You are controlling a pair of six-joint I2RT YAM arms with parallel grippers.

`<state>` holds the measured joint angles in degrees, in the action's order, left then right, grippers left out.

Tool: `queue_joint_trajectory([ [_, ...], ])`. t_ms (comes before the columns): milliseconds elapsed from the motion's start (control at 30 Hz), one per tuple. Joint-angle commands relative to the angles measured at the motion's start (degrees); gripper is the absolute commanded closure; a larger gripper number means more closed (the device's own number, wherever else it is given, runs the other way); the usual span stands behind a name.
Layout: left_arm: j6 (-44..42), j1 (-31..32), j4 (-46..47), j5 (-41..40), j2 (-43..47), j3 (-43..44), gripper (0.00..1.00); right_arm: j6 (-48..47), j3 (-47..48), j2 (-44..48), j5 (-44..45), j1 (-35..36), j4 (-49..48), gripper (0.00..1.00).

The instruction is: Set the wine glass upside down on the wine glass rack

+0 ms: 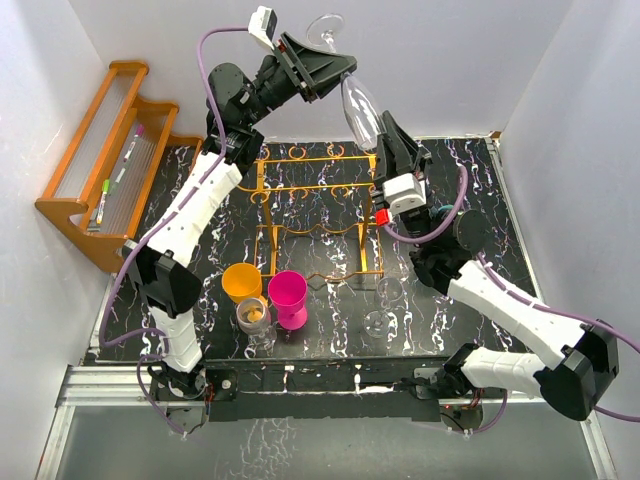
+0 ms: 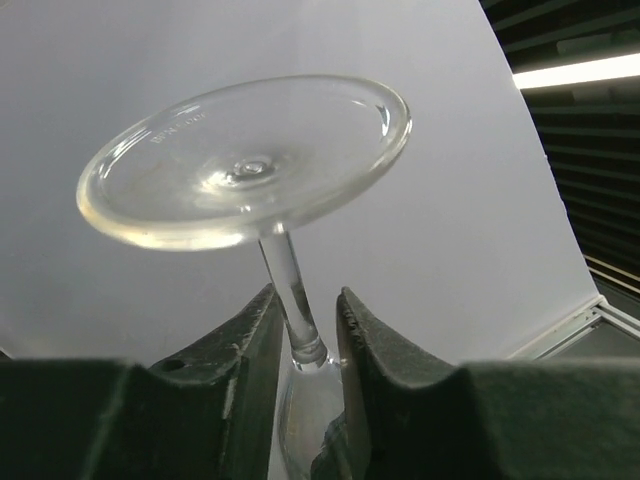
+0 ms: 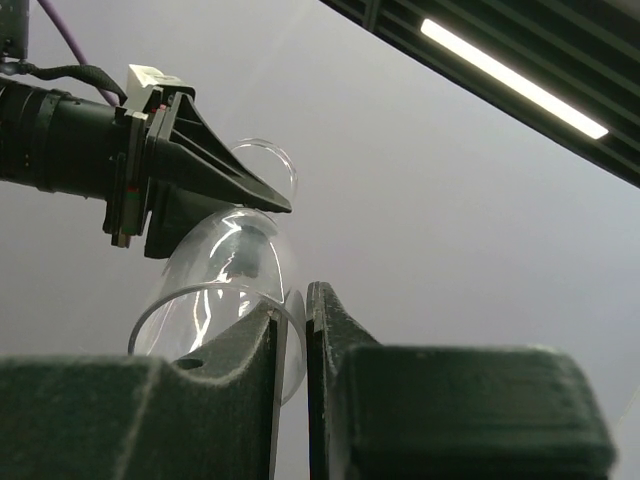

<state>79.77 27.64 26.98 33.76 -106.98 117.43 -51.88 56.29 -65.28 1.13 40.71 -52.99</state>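
— Two grippers are meeting on the clear stemmed wine glass, am I seeing that right?
— Yes. The right gripper is pinching the thin rim of the bowl, fingers nearly together on the glass wall.
— And the left gripper?
— It is straddling the stem where it meets the bowl, jaws narrow. Whether the pads are pressing it, I cannot tell.
— Where is the glass hanging?
— It is being held aloft, tilted, foot pointing toward the white back wall, above the far right end of the orange-gold thin-wire wine glass rack, which is standing on the black marbled bench.
— Anything else?
— An orange plastic cup and a pink plastic cup are standing side by side near the rack's front.
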Motion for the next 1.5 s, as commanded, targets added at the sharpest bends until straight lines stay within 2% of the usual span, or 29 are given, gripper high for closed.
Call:
queue_joint_trajectory([
  [0,-2.7,0.4,2.6,1.3,2.1,3.0,0.67,-2.2,-0.5,-0.1,4.7,0.6,-7.2,0.92],
  [67,-3.0,0.4,2.7,1.7,2.2,3.1,0.47,-3.0,-0.6,-0.5,6.4,0.9,-8.7,0.92],
  [100,-3.0,0.4,2.6,1.7,2.4,3.0,0.43,-3.3,-0.6,-0.7,7.1,1.0,-9.3,0.92],
  [533,-3.4,0.4,3.5,1.3,2.3,2.7,0.52,-3.7,-1.3,-0.7,3.9,2.8,-8.3,0.92],
  [567,-3.5,0.4,3.4,1.1,2.2,2.7,0.56,-3.8,-1.2,-0.8,3.7,3.0,-8.1,0.92],
  [700,-3.6,0.4,3.3,0.9,2.0,3.3,0.96,-4.2,-1.6,-1.9,5.3,3.7,-8.5,0.92],
  [733,-3.7,0.4,3.2,0.8,2.0,3.5,1.0,-4.2,-1.8,-2.0,5.4,3.8,-8.5,0.92],
  [900,-4.7,0.4,3.8,1.7,1.9,4.7,1.0,-3.6,-2.1,-2.5,4.4,4.5,-6.3,0.92],
  [1033,-7.1,0.4,5.8,3.0,1.7,6.4,1.0,-0.7,-1.5,-0.8,0.0,4.7,-0.8,0.92],
  [1067,-8.9,0.4,5.3,3.2,1.7,7.5,1.0,0.4,-1.3,0.0,-1.3,4.7,1.0,0.86],
  [1133,-12.8,0.1,4.3,3.6,1.6,9.6,1.0,1.9,-0.7,1.1,-3.6,4.7,4.8,0.66],
  [1200,-18.9,-0.3,1.4,4.1,1.4,12.6,1.0,3.6,0.1,2.0,-5.3,4.7,9.4,0.58],
  [1233,-22.6,-0.4,-0.4,4.5,1.3,14.3,1.0,5.0,0.3,2.4,-5.5,4.7,10.6,0.43],
  [1267,-27.1,-0.7,-2.8,4.8,1.3,16.0,1.0,6.7,0.7,2.8,-5.5,4.7,12.4,0.1],
  [1300,-31.5,-1.0,-5.6,4.8,1.4,17.3,1.0,7.9,1.0,3.3,-5.6,4.7,14.0,0.03],
  [1467,-46.3,-6.5,-10.6,4.0,4.1,16.9,1.0,9.7,0.0,6.8,-6.0,4.7,17.2,0.02],
])
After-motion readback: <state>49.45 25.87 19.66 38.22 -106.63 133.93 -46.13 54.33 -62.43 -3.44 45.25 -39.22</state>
